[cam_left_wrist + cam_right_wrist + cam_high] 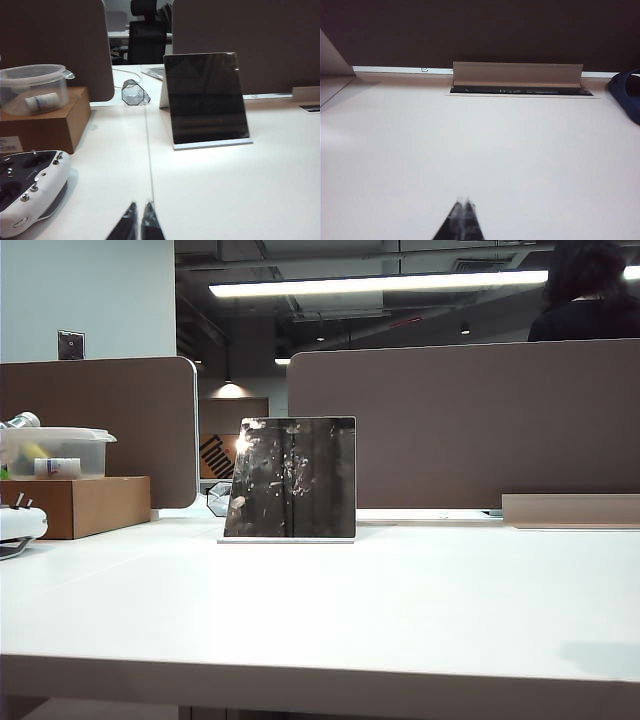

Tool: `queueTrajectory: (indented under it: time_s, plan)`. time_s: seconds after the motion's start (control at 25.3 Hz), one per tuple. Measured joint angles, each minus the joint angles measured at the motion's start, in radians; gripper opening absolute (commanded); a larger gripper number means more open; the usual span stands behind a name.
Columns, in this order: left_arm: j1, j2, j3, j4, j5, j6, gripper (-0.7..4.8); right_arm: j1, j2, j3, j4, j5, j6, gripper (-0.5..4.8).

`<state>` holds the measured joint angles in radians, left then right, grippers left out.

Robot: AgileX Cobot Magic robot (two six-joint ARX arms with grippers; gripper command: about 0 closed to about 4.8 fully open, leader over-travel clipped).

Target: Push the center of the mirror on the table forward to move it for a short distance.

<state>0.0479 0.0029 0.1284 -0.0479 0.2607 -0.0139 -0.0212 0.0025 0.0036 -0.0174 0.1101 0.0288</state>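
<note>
My left gripper (139,222), fingertips pressed together, hangs well above the table (420,610); the mirror (206,98) stands upright ahead, slightly right, well apart. My right gripper (463,215), also pressed together, faces only bare tabletop, so I judge the left nearer.

1. The mirror (291,478) ahead of the left gripper (139,222) is dark and glossy, flecked with pale smudges, with a thin white edge.
2. The table (400,610) is plain white.
3. Left gripper: black fingertips, pressed together.
4. The right gripper (462,220) is black too, tips touching, over white tabletop.
5. Partitions (470,420) beyond the mirror are flat brown.
6. The cardboard box (47,122) off to the side of the left gripper is tan, under a clear tub (32,87).
7. Beside that gripper lies a white controller (27,187) with black recesses.
</note>
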Motion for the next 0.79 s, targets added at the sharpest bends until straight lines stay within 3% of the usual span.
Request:
queueTrajectory:
  time_s: [0.24, 0.55, 0.79]
  plan:
    - [0.005, 0.0, -0.078, 0.131, -0.047, -0.003, 0.21, 0.0, 0.0, 0.0, 0.0, 0.0, 0.0, -0.05]
    - [0.001, 0.0, -0.121, 0.175, -0.074, -0.01, 0.21, 0.0, 0.0, 0.0, 0.0, 0.0, 0.0, -0.05]
    - [-0.02, -0.001, -0.121, 0.162, -0.202, -0.033, 0.21, 0.0, 0.0, 0.0, 0.0, 0.0, 0.0, -0.05]
